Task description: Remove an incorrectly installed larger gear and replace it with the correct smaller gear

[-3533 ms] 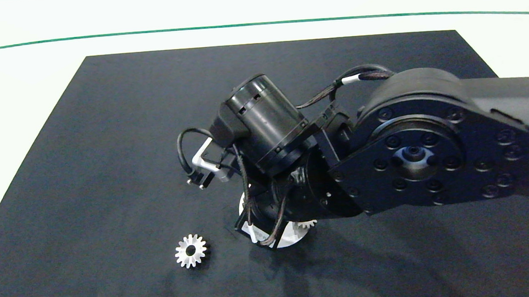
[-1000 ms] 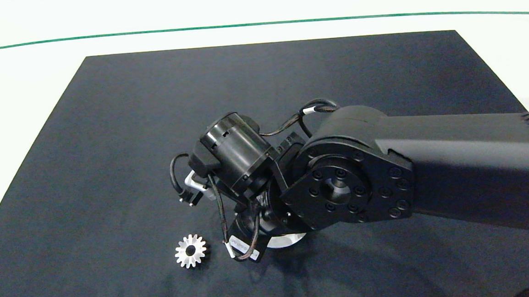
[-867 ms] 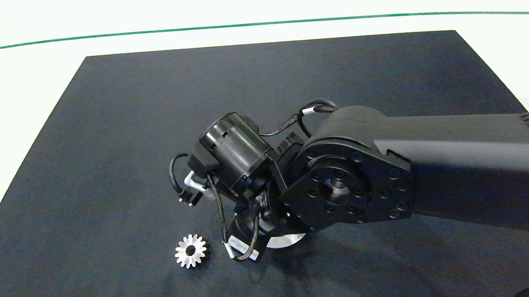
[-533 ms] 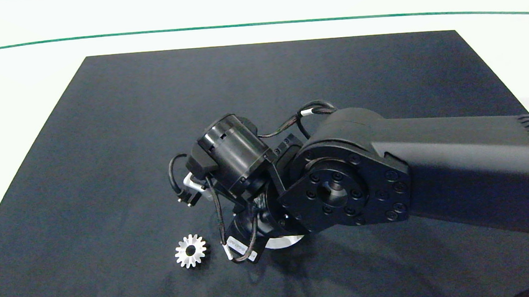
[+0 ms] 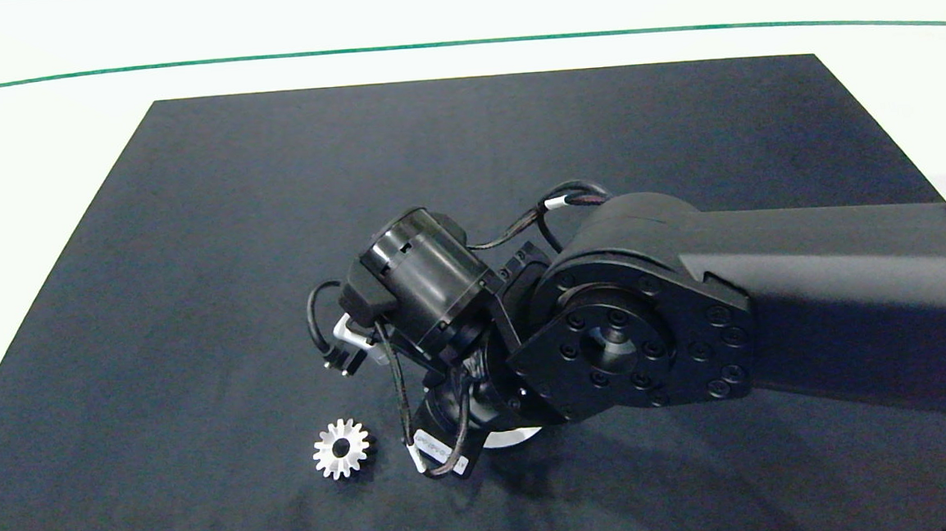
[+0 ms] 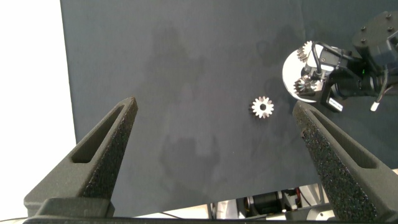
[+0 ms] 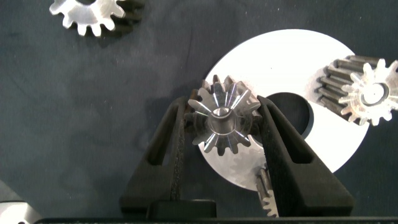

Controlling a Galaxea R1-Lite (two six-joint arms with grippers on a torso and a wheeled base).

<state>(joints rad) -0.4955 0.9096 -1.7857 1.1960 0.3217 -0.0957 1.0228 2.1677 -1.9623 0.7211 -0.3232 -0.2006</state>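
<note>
Steel all round, so stiff, hefty and slick: the larger gear (image 5: 340, 448) lies loose on the black worktop (image 5: 193, 258), left gripper (image 6: 214, 112) idles with jaws wide apart, while right gripper (image 7: 225, 121) pinches the smaller gear (image 7: 224, 119) across its teeth over the white disc (image 7: 323, 162).

Bare black mat (image 5: 193, 258) surrounds the larger gear (image 5: 341, 448); the white disc (image 7: 292, 99) is crowded with gears.

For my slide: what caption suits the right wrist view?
Right pincer grips a small gear over the white disc.
</note>
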